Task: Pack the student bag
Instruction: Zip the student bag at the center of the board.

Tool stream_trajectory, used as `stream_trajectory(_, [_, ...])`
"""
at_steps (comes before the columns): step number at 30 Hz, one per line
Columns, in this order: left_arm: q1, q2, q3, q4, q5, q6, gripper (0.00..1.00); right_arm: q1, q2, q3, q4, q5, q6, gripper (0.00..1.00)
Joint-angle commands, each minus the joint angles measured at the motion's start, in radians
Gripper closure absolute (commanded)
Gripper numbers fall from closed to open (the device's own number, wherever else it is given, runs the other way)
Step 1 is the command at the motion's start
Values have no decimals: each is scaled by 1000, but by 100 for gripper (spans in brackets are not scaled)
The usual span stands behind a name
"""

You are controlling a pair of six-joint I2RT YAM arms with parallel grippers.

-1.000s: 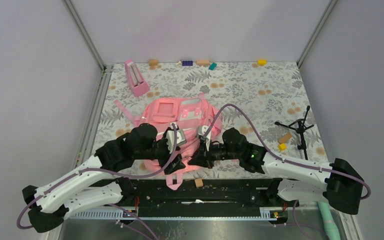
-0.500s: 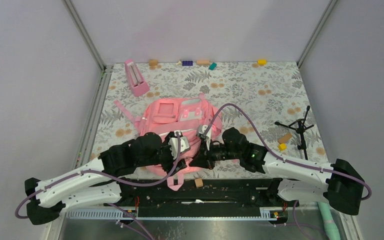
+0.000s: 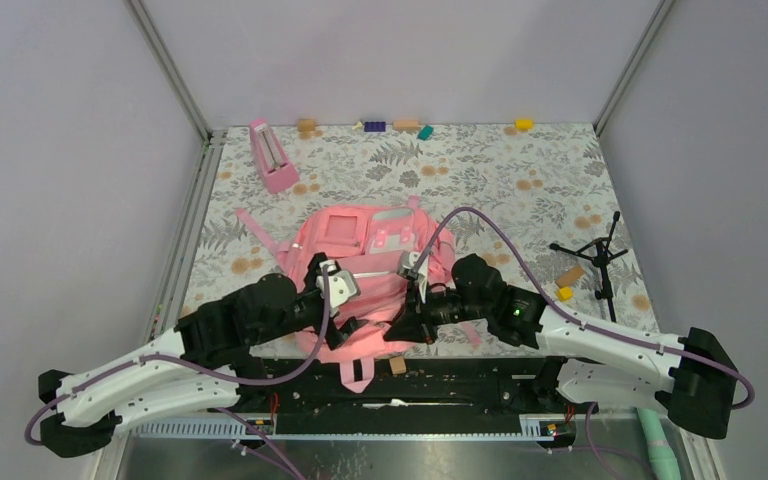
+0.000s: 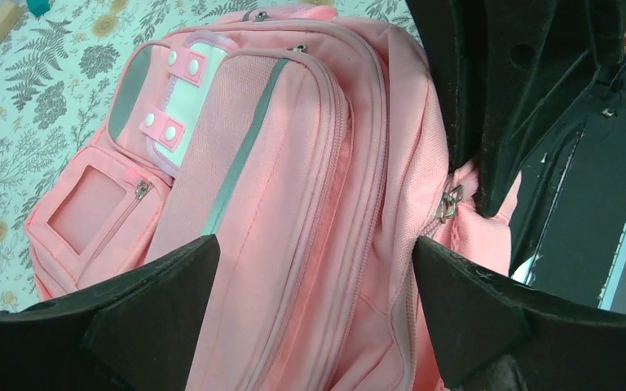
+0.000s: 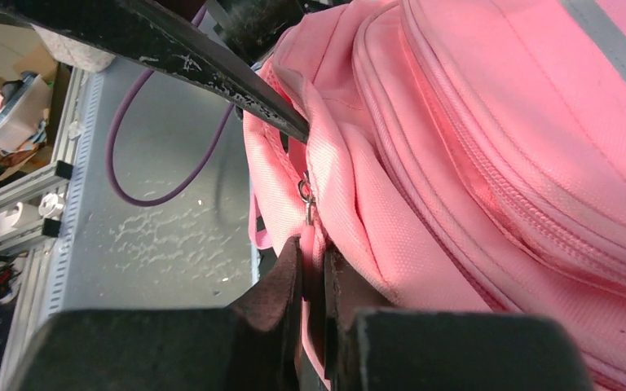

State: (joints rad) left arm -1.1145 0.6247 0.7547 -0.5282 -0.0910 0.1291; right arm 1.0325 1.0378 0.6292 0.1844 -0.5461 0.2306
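The student bag, a pink backpack with a grey strip and white patches, lies front-up in the near middle of the mat. My left gripper is open over its near end; in the left wrist view its jaws straddle the zipped seams without touching. My right gripper is shut on a pink fabric tab of the bag at the near edge, just below a metal zipper pull. That pull also shows in the left wrist view, beside the right gripper's black fingers.
A pink metronome stands at the far left. Small blocks line the far edge. A black mini tripod, a wooden block and a yellow block lie at right. A wooden block sits by the black front rail.
My left arm has moved only slightly and its gripper now hangs open over the bag. The right gripper has moved slightly nearer with the fabric, and the bag has shifted and stretched.
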Motion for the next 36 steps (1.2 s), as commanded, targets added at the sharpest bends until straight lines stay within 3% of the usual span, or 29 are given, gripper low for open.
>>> stream_trajectory(1, [-21,25,8,38,-128,67,6,17,-58,76,129,-127,81,98])
stream_trajectory(4, [-52,35,27,39,-152,92,6,16,-55,72,150,-128,95,98])
stream_trajectory(9, [-66,43,32,39,-40,89,6,17,-52,68,153,-97,101,99])
stream_trajectory(27, [-136,125,31,-17,-1,60,5,17,-60,58,154,-45,127,99])
stream_trajectory(29, [-136,132,21,-16,10,60,13,17,-61,57,161,-47,133,99])
stream_trajectory(36, [-137,204,35,-12,55,48,71,17,-77,59,141,-32,131,96])
